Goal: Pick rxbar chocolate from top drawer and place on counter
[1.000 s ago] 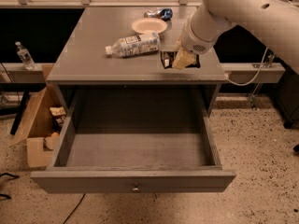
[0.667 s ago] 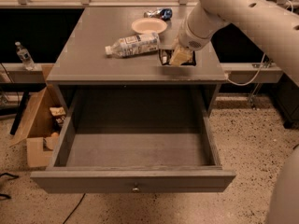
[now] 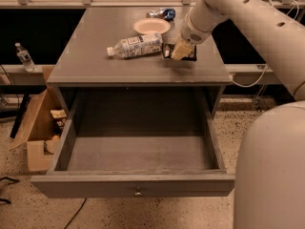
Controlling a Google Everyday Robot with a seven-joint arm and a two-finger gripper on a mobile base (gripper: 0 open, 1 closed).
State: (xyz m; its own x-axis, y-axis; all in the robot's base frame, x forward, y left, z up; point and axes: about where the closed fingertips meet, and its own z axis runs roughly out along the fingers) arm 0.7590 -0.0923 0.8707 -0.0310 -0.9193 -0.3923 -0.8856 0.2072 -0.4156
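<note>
The rxbar chocolate [image 3: 191,54] is a flat black wrapper at the right side of the counter [image 3: 90,63], low over or on its surface. My gripper [image 3: 180,51] comes down from the upper right and is opening to let go of the bar, covering its middle. The top drawer [image 3: 95,186] is pulled wide open below, and its inside shows nothing; its small knob [image 3: 138,192] faces me.
A plastic bottle [image 3: 136,46] lies on its side just left of the bar. A shallow bowl [image 3: 151,26] and a shiny blue-silver bag [image 3: 161,14] sit behind it. A cardboard box [image 3: 35,128] stands on the floor at the left. My own arm fills the right side.
The gripper has moved with the bar from near the counter's front right edge toward the back, closer to the bottle and bowl.
</note>
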